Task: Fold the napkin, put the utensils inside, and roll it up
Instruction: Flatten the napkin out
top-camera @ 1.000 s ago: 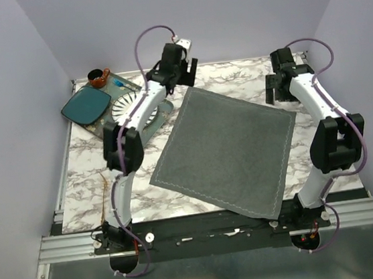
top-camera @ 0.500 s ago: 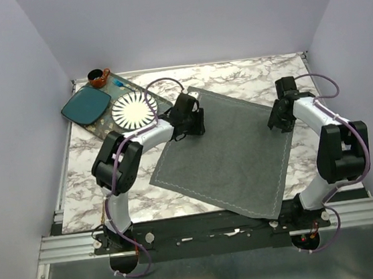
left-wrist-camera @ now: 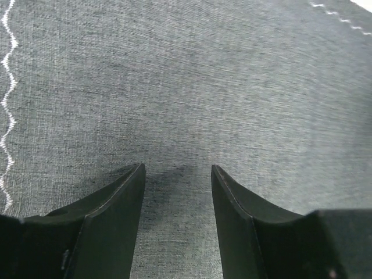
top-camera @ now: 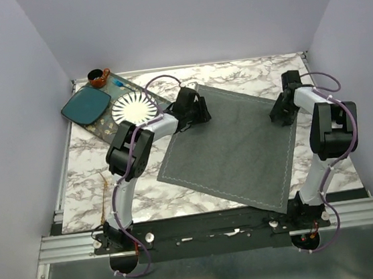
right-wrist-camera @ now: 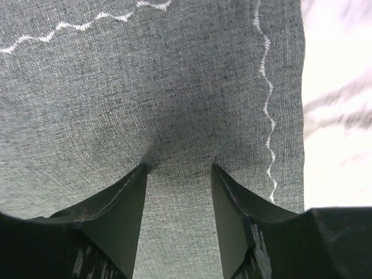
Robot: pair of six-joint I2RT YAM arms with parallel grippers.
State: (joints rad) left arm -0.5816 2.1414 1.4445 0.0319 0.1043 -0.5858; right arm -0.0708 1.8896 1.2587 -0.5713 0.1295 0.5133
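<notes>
The dark grey napkin (top-camera: 232, 151) lies flat on the marble table, turned like a diamond, its white zigzag stitching showing along the edges. My left gripper (top-camera: 193, 108) rests on its far left corner area, and my right gripper (top-camera: 281, 110) on its far right corner. In the left wrist view, the left gripper (left-wrist-camera: 177, 167) is open with both tips against the cloth (left-wrist-camera: 186, 87). The right gripper (right-wrist-camera: 179, 165) is open too, its tips denting the cloth (right-wrist-camera: 145, 75) near the stitched edge. A thin brown utensil (top-camera: 104, 192) lies near the table's left front.
A white ribbed plate (top-camera: 134, 108) and a teal square plate (top-camera: 85, 106) sit on a dark patterned mat (top-camera: 104, 127) at the back left, with a small brown cup (top-camera: 98, 77) behind them. Bare marble (right-wrist-camera: 337, 116) shows just right of the napkin's edge.
Both arms came down from the back onto the napkin and their jaws narrowed. The napkin has slid away from the near edge, but its near corner still overhangs the rail a little.
</notes>
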